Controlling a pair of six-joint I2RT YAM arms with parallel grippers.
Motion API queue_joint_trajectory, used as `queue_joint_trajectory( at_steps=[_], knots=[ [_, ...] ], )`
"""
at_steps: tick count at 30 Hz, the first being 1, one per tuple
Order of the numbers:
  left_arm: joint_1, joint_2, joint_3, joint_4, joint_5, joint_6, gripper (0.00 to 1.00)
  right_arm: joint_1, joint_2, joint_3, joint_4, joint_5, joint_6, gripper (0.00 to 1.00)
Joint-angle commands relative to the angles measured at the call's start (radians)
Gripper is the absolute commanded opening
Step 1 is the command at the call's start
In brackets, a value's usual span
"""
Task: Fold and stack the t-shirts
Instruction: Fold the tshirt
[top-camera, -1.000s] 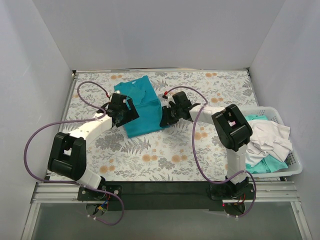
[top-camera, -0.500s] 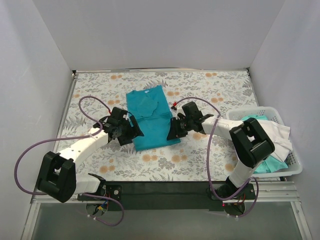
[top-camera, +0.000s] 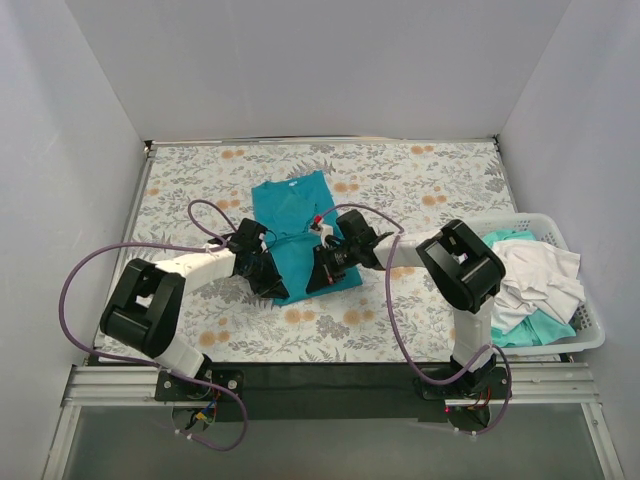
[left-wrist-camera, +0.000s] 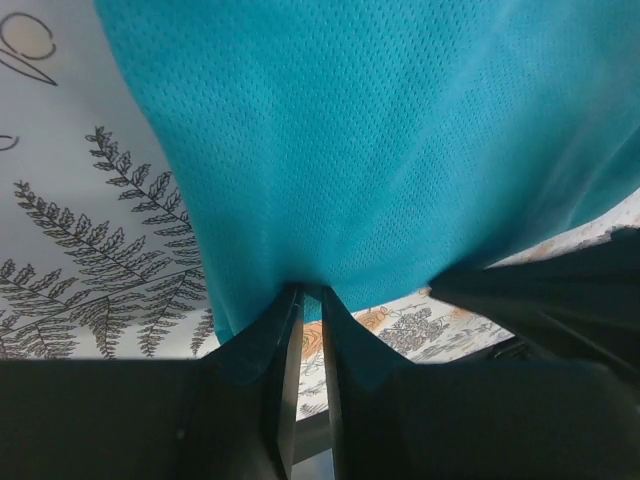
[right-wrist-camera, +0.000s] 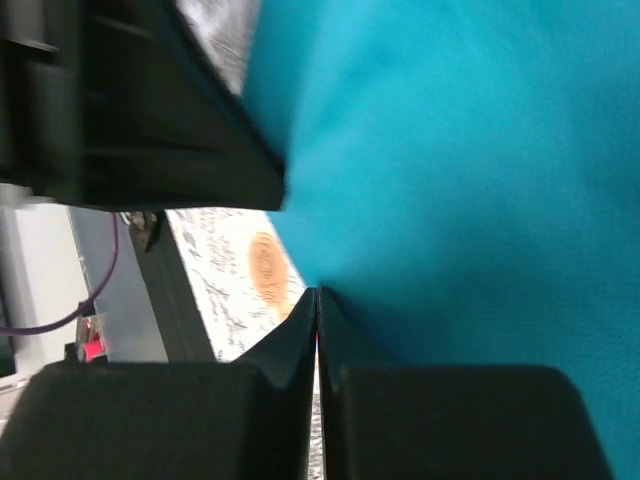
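Shows from above a single teal-blue t-shirt (top-camera: 297, 225) spread on the flowered table (top-camera: 430, 180), collar toward the far wall, hem toward the arm bases. Held at that near hem from one side only: left fingers (top-camera: 274, 285) closed on the cloth near its left corner, right fingers (top-camera: 320, 275) shut empty over it just to the right. Backed up by both wrist views: left fingers (left-wrist-camera: 290, 325) pressed together on a tuck of teal mesh, right fingers (right-wrist-camera: 305, 335) shut tight with nothing between them over the same fabric, with flowered table showing beyond the hem.

Compared with a second ago: pulled away from the far left part of the table, brought to the right and nearer, still askew. Compared with half a second ago: hardly moved at the collar, and about as wide at the hem, with the two sets of fingers now closer together.

Probably means placing and straightening still going on, before a first fold. No finished fold yet. Leaves white and pale aqua shirts (top-camera: 535, 280) heaped in the white basket (top-camera: 596, 325) at the right, well apart from both sets of fingers, not yet folded or stacked
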Motion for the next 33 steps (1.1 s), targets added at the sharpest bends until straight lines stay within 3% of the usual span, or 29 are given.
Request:
queue_joint_trajectory(
  at_steps=[1,5,9,23,26,31,33],
  knots=[
    [0.009,0.013,-0.006,-0.026,-0.023,0.043,0.15,-0.008,0.039,-0.025,0.029,-0.041,-0.011,0.04],
    [0.035,0.036,-0.016,-0.038,-0.046,0.080,0.13,-0.032,0.079,-0.047,0.029,-0.052,-0.016,0.01],
    [0.038,0.032,-0.011,-0.058,-0.077,0.115,0.13,-0.076,0.020,-0.076,0.026,-0.076,-0.035,0.01],
    [0.056,-0.023,-0.037,-0.045,-0.129,0.148,0.14,-0.354,-0.052,-0.266,0.029,-0.032,-0.115,0.01],
    [0.056,-0.059,-0.025,-0.048,-0.138,0.163,0.19,-0.367,-0.111,-0.258,0.026,-0.039,-0.098,0.01],
    [0.056,-0.161,0.044,-0.040,-0.135,0.140,0.44,-0.354,-0.204,-0.179,0.020,-0.063,-0.036,0.01],
    [0.056,-0.192,0.091,-0.025,-0.155,0.131,0.47,-0.344,-0.206,-0.104,0.020,-0.064,-0.017,0.02]
  ],
)
